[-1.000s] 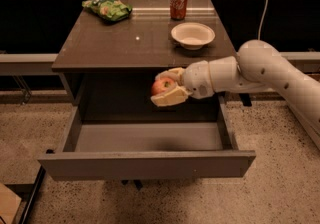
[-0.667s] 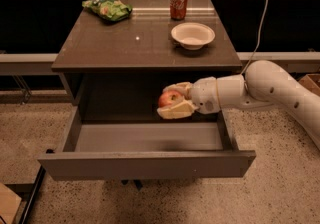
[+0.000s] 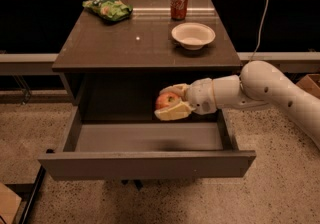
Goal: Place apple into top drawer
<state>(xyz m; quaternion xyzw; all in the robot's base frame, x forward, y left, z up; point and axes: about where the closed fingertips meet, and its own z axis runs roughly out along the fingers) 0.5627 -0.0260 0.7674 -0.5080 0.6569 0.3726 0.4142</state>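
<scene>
The single camera faces the cabinet [image 3: 145,43] from the front, raised above its top and tilted well downward, near enough that cabinet and open top drawer [image 3: 147,164] fill most of the frame, with speckled floor [image 3: 280,188] around. The arm [image 3: 270,88] enters at the right edge, seemingly from the camera's side, and the gripper [image 3: 160,103], clasping the apple [image 3: 168,100], hangs just right of centre over the drawer's rear.

The claw [image 3: 161,103], gripping the apple [image 3: 168,100], is above the top drawer [image 3: 125,138].
</scene>
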